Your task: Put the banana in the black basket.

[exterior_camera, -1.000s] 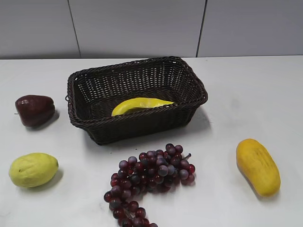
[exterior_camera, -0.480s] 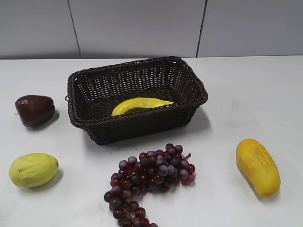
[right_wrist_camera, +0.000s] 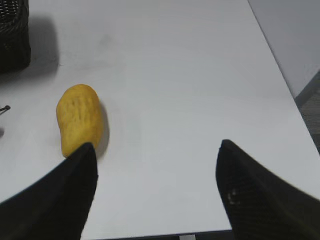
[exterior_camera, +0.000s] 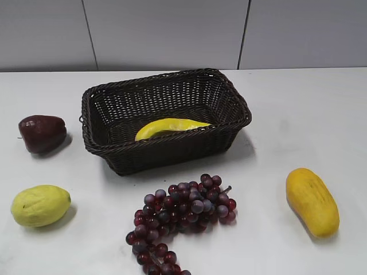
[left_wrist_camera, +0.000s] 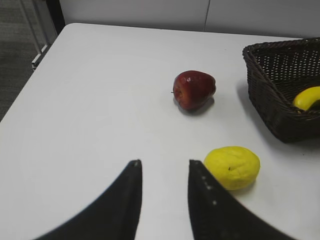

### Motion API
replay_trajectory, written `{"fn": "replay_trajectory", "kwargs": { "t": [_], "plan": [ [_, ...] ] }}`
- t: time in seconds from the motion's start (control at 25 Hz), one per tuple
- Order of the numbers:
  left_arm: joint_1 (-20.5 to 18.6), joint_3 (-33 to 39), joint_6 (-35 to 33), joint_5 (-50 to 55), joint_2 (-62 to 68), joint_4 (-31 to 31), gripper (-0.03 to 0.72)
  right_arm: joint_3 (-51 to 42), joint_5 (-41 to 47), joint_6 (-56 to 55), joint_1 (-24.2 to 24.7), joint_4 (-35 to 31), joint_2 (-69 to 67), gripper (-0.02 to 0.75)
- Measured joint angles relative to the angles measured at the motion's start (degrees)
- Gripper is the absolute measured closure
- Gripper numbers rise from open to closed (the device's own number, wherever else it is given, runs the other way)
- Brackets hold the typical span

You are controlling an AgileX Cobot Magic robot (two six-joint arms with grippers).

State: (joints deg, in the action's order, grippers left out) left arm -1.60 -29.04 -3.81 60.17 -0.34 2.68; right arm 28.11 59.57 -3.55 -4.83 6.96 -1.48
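Note:
The yellow banana [exterior_camera: 170, 126] lies inside the black basket [exterior_camera: 165, 86] at the middle back of the table. Its end also shows in the left wrist view [left_wrist_camera: 307, 97] inside the basket [left_wrist_camera: 275, 90]. No gripper shows in the exterior view. My left gripper [left_wrist_camera: 165, 163] is open and empty over bare table, far left of the basket. My right gripper [right_wrist_camera: 156, 145] is open and empty over bare table near the table's right front edge. A basket corner [right_wrist_camera: 14, 35] shows at the top left of the right wrist view.
A dark red apple [exterior_camera: 42, 133] [left_wrist_camera: 194, 89] and a lemon [exterior_camera: 40, 205] [left_wrist_camera: 231, 167] lie left of the basket. A bunch of purple grapes [exterior_camera: 180, 215] lies in front of it. A mango [exterior_camera: 312, 201] [right_wrist_camera: 79, 119] lies at the right.

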Motion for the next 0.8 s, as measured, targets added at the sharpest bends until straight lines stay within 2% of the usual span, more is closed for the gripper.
{"fn": "replay_trajectory", "kwargs": {
  "t": [0.8],
  "plan": [
    [0.0,0.0,0.0,0.0,0.0,0.0,0.454,0.0,0.1,0.0,0.3,0.0,1.7,0.146]
  ]
}}
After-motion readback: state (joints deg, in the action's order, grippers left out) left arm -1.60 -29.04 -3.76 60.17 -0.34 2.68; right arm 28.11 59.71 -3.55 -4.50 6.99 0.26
